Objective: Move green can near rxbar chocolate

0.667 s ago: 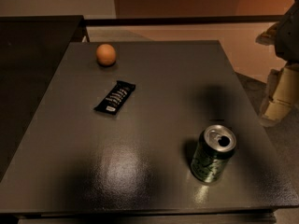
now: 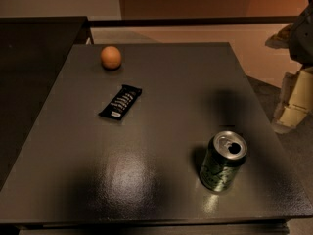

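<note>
Right at the front, the worktop [image 2: 73,180] is catching a pool of glare. Standing just behind that, on the near right, is the green can [image 2: 223,160], upright with its silver top and pull-tab hole facing up. I'd say it stands like that so it can be taken from the side or from above. Nothing is touching it.

Off to the right, past the edge of the worktop and a little further back, hangs the gripper [image 2: 292,106], pale and angled downward. It's well apart from the can and carrying nothing. It is spread wide open. It looks parked out there, not yet committed to a reach, so my read is that the task has barely begun.

Further back and over to the left lies the chocolate bar [image 2: 121,103], flat in its black wrapper and set at a slant. A wide stretch of bare surface separates it from the can, and that's the gap the can has to cross.

Beyond the bar, near the far left corner, sits the orange ball [image 2: 111,57], which plays no part in this.

Against the moment before, I see no real change. The can, bar and ball are in the same spots, and the gripper has hardly moved.
</note>
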Controlling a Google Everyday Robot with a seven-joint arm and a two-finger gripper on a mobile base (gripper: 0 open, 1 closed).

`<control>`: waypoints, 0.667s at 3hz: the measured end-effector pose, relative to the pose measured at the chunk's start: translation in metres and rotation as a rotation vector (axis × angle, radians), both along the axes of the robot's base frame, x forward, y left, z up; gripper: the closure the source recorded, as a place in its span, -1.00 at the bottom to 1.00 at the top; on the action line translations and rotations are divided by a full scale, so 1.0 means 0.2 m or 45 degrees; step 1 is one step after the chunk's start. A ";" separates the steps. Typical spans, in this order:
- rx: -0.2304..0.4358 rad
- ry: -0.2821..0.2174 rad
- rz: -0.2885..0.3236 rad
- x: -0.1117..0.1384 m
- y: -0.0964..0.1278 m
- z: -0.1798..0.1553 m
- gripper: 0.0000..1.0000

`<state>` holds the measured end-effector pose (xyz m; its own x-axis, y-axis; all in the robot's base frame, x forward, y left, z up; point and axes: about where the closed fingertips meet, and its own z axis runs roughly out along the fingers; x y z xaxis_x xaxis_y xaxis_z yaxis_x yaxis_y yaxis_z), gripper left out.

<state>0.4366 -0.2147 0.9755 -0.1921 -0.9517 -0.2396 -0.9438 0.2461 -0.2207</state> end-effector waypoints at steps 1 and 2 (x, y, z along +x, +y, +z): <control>0.102 0.023 0.073 -0.06 0.00 -0.03 -1.00; 0.214 0.025 0.186 -0.16 0.06 -0.05 -1.00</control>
<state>0.4049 -0.2026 0.9660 -0.0609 -0.9168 -0.3946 -0.9758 0.1378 -0.1696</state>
